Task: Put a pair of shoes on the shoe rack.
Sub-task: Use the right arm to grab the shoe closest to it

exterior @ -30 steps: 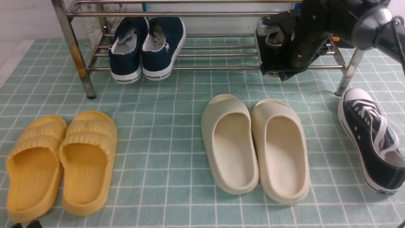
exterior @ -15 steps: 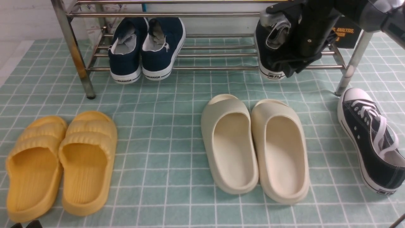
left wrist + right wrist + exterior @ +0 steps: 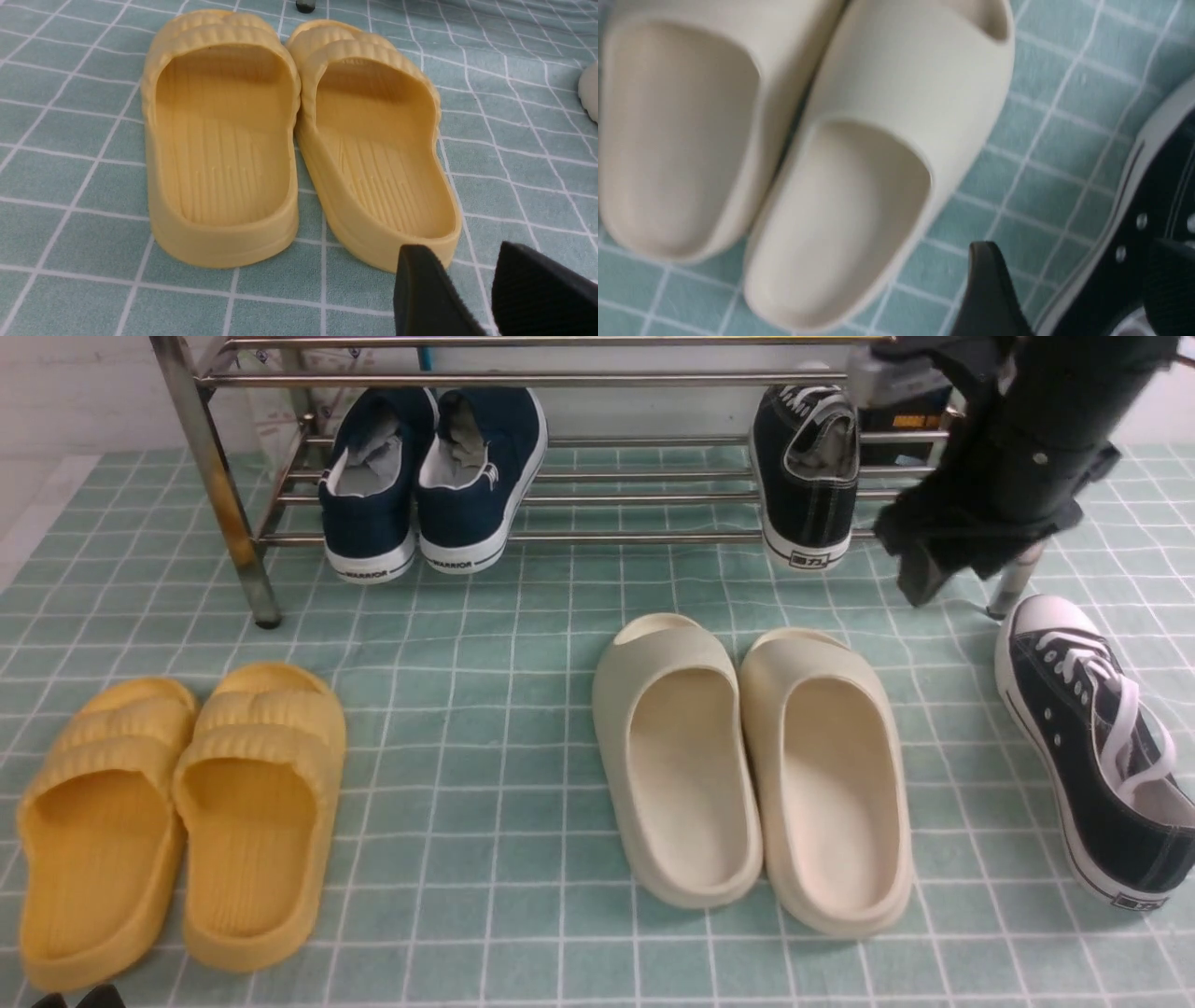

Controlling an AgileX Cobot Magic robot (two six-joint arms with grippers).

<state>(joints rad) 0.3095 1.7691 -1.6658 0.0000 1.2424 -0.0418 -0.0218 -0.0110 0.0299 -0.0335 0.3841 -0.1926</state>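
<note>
**One black sneaker racked, its mate on the cloth**

The shoe rack stands at the back of the checked green cloth; on its lower tier, toward the right end, sits a black sneaker, upright, heel toward me, its white sole edge poking out past the front bar; nothing touches it. The right fingers hang just to the right of that shoe, in front of the rack's right leg; seen from the wrist they stand wide apart and grip nothing; below them show the cloth and the flank of the other black sneaker. That one lies on the cloth at the far right, white toe cap near the rack's leg, heel toward me, laces loose. At the left end of the same tier a pair of navy sneakers sits heels out; cream slippers lie side by side mid-cloth; yellow slippers lie at the left. The left fingers sit low by the yellow pair's heels, parted, holding nothing.
</note>
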